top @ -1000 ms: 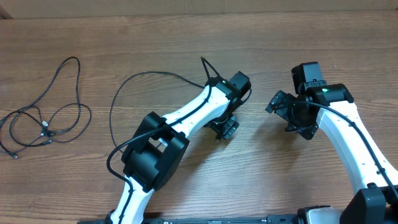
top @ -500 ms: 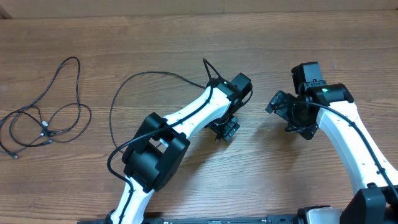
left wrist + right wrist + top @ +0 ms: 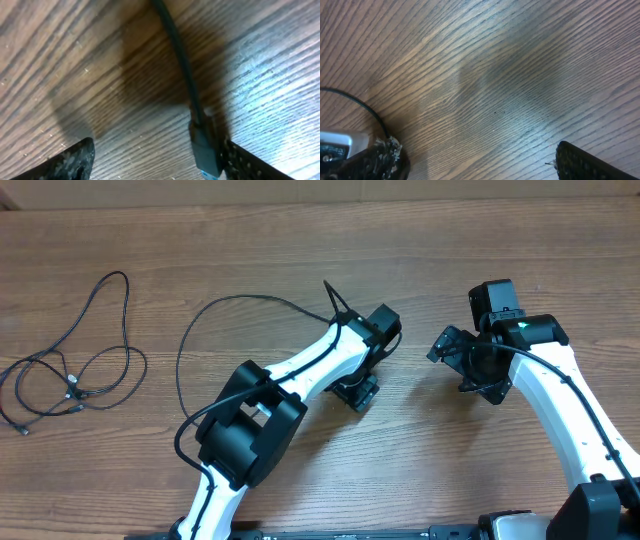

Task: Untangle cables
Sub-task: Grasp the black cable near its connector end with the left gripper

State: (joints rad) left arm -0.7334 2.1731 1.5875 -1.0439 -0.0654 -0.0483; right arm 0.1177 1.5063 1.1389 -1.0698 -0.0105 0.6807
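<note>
The left gripper (image 3: 357, 390) bends low over the counter (image 3: 300, 240), jaws released; the right gripper's (image 3: 447, 346) jaws are released too. Each wrist view shows a cable (image 3: 182, 65) beside one finger (image 3: 250, 166).

Thin black cables (image 3: 72, 379) loosely tangled, lying flat at far left.

A wooden table (image 3: 300, 250) is filling almost the whole overhead view, its warm brown grain running lengthwise between the left and right edges in long, wavy streaks. Beyond the far edge a paler tan strip (image 3: 200, 190) is showing, though whether it is a wall or a board cannot be told. The light is falling evenly over the top with no hard glare from above, while in the close views a cool whitish sheen is glancing off the wood on one side and soft, blurred shadows are darkening the grain near the middle.
</note>
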